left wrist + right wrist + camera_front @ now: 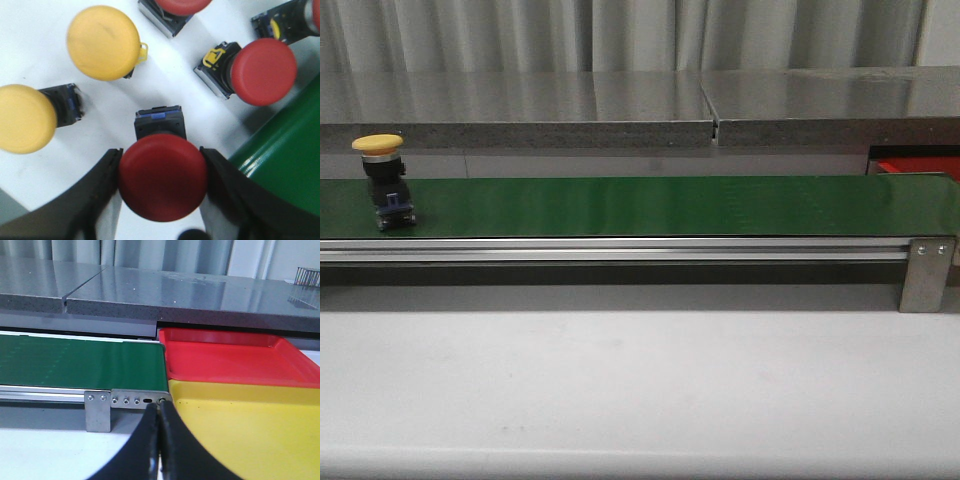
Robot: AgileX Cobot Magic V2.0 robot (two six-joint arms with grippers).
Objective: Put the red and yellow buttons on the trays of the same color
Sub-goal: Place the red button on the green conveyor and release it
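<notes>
Two trays, red tray [230, 360] and yellow tray [250, 425], hold nothing.

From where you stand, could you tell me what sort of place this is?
Probably a lab or factory-style sorting cell: a green conveyor belt carries a yellow button, colour-coded red tray and yellow tray wait at its end, and grey stone-like counters stand before curtains.

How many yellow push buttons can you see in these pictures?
3. One yellow button stands on the green conveyor belt at its left end. Two more, an upper yellow button and a yellow button at the edge, lie by the left gripper. Others may lie out of frame.
</notes>
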